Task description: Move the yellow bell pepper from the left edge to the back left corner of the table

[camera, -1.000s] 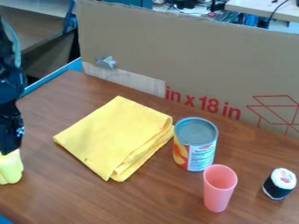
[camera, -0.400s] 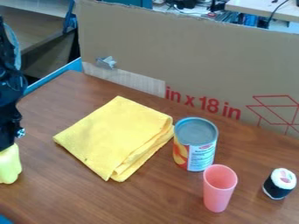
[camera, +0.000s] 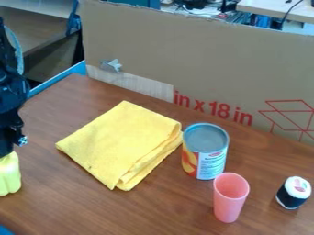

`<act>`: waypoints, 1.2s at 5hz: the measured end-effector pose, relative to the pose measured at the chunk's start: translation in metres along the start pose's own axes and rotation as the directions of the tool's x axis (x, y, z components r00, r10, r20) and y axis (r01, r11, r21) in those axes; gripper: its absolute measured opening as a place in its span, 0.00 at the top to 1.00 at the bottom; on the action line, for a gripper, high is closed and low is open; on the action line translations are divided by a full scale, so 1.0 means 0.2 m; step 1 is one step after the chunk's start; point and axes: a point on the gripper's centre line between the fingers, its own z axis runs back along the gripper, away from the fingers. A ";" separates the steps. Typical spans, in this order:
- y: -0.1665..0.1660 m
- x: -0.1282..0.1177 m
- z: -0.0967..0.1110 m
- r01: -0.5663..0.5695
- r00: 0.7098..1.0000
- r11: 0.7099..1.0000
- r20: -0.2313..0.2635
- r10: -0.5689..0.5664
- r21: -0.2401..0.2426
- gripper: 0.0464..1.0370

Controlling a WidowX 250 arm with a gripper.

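At the left edge of the camera view hangs my gripper [camera: 6,149], low over the table's left side. It is shut on a pale yellow, ridged object [camera: 8,175], which extends below it and is partly cut off by the view's edge. To the right lies a folded yellow cloth [camera: 120,144] on the brown table. A can [camera: 205,151] with an orange and white label stands upright at the cloth's right side. Just in front of the can is an upright pink cup [camera: 228,202]. A small black and white sushi-like roll [camera: 294,193] stands farther right.
A tall cardboard panel [camera: 202,59] with red print runs along the table's back edge. A strip of tape and a silvery piece [camera: 111,65] are on it. Blue edging [camera: 55,85] borders the table [camera: 153,211] at the back left.
The yellow object has stayed in about the same place, as has my gripper. The cloth, can, cup and roll have stayed put.
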 end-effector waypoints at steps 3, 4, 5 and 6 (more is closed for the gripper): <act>0.15 0.29 0.29 -0.034 0.985 0.985 0.163 0.062 -0.170 0.95; 0.25 0.48 0.28 -0.053 0.983 0.973 0.159 0.091 -0.226 0.95; 0.33 0.59 0.20 -0.073 0.988 0.968 0.118 0.104 -0.240 0.95; 0.39 0.65 0.11 -0.104 0.989 0.969 0.080 0.125 -0.224 0.95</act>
